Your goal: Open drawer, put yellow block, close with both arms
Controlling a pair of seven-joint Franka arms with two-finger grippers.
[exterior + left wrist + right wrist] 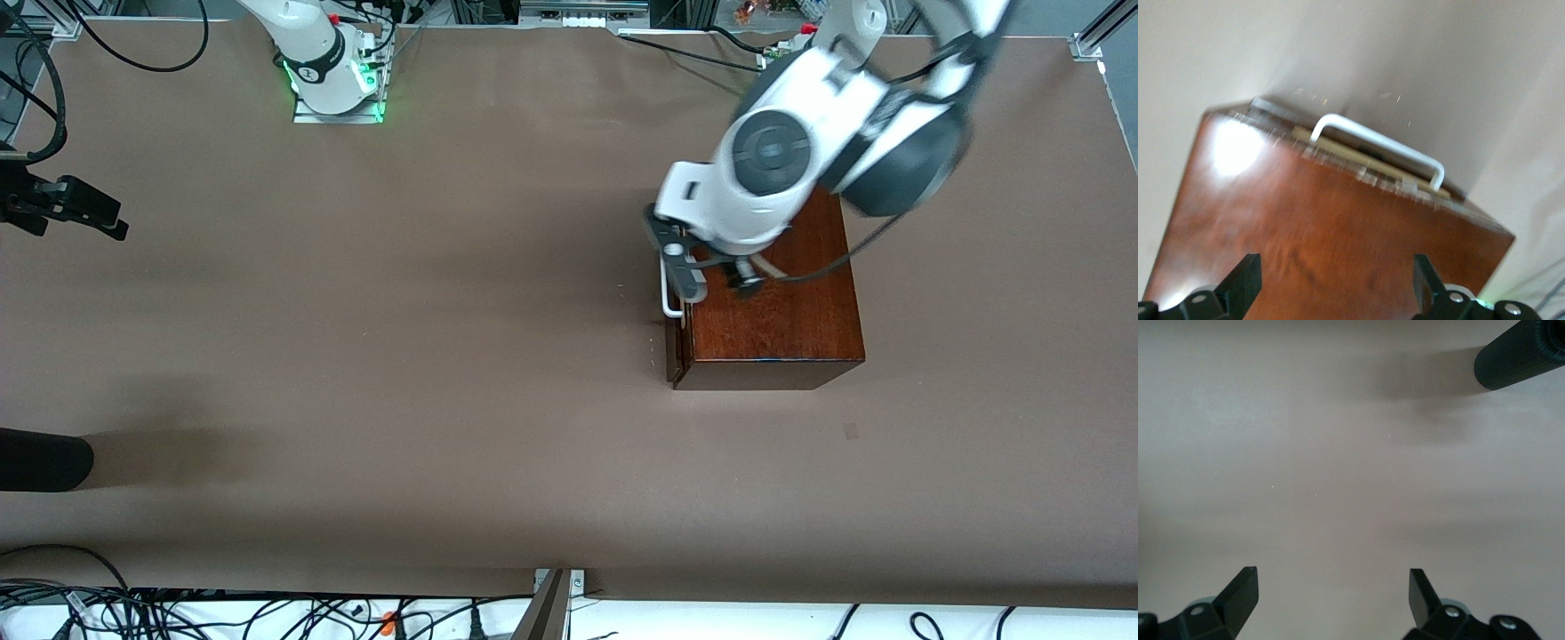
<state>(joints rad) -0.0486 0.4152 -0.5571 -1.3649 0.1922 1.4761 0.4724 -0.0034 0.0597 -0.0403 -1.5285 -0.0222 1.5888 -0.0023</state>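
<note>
The left gripper [683,267] hangs over the wooden box [773,311], above its top edge by the white handle [669,293], fingers spread wide and holding nothing. The drawer [676,351] sits barely ajar, a pale strip showing under the handle. The right gripper [1331,593] waits over bare table [400,356], well apart from the box, fingers wide open and empty, near a black cylinder [1519,355].
</note>
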